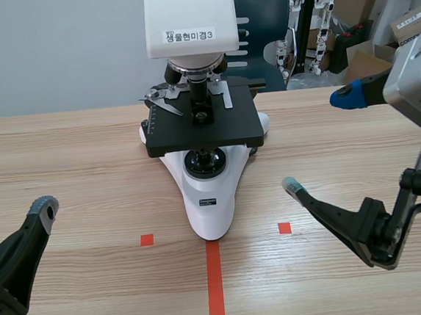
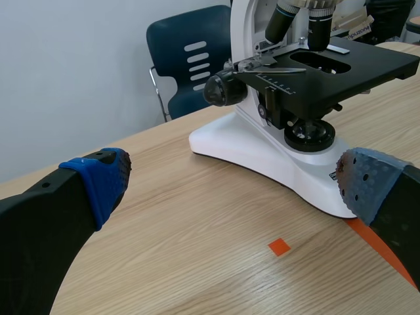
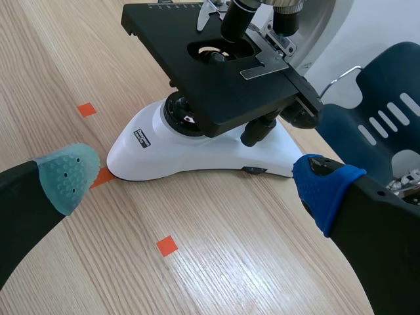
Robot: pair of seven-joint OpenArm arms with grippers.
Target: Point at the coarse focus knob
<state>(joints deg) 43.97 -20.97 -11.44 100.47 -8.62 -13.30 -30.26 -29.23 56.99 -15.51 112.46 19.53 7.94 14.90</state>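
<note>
1. My left gripper (image 2: 233, 180) is raised over the near left of the table (image 1: 63, 163). Its fingers are spread wide with nothing between them. It faces the microscope (image 1: 208, 194) but is well apart from it.
2. My right gripper (image 3: 193, 178) is at the near right, also spread wide and empty. It is rolled so that one finger hangs low over the table and the blue-padded one is raised.
3. The microscope stands upright mid-table, and the nose of its white base meets the end of the red tape line.
4. The coarse focus knob (image 2: 222, 88) is the large black knob on the microscope's flank, just behind the black stage (image 2: 367, 65), on my left arm's side. Neither gripper touches it.
5. A blue chair (image 1: 260, 6) stands beyond the table.
</note>
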